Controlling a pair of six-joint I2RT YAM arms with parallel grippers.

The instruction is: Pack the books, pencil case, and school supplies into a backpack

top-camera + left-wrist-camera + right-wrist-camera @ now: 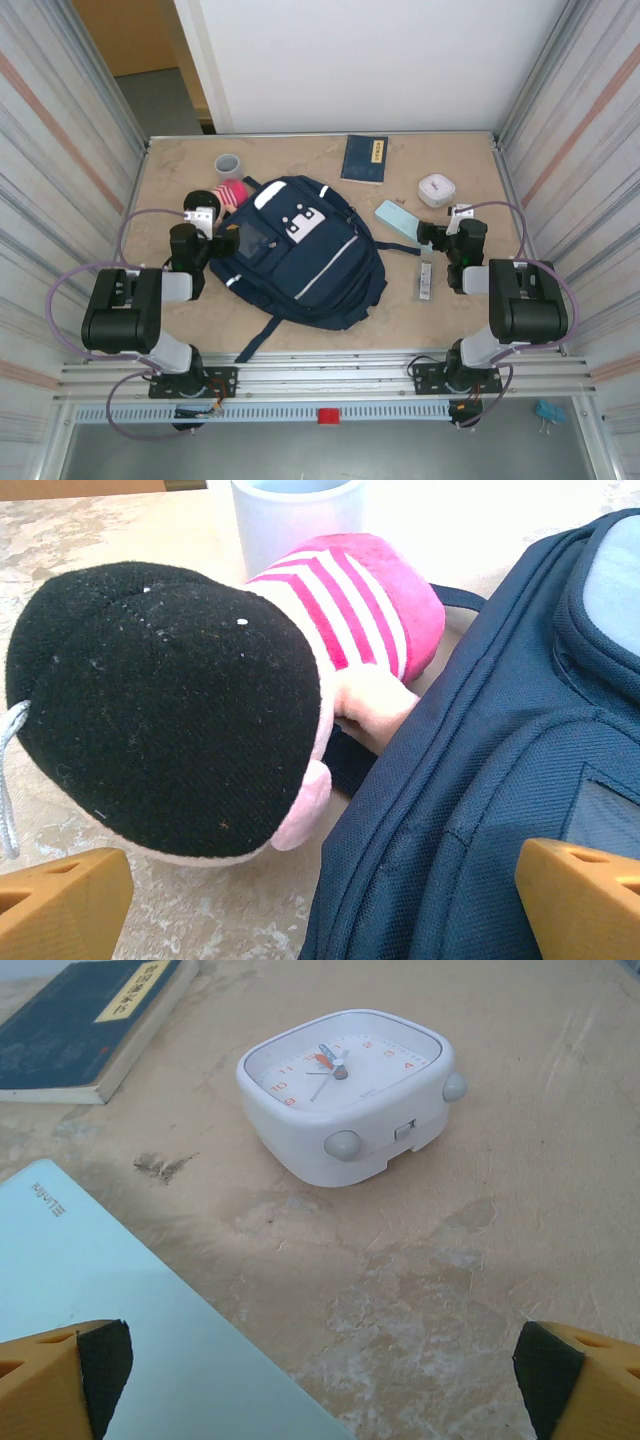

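Observation:
The navy backpack (pixel 300 255) lies flat in the middle of the table, its fabric edge (pixel 470 780) close to my left gripper. The dark navy book (pixel 364 158) with gold lettering lies behind it, and its corner (pixel 90 1020) is in the right wrist view. My left gripper (pixel 213 222) (pixel 320 905) is open, low between a black and pink plush (pixel 170 700) and the backpack's side. My right gripper (pixel 447 226) (pixel 320 1380) is open partly over a pale teal flat item (pixel 110 1320). I cannot tell which thing is a pencil case.
A white alarm clock (pixel 437 189) (pixel 345 1090) stands ahead of the right gripper. A grey cup (pixel 229 165) (pixel 295 515) stands behind the plush. A narrow silver item (pixel 425 280) lies right of the backpack. Metal walls close in both sides.

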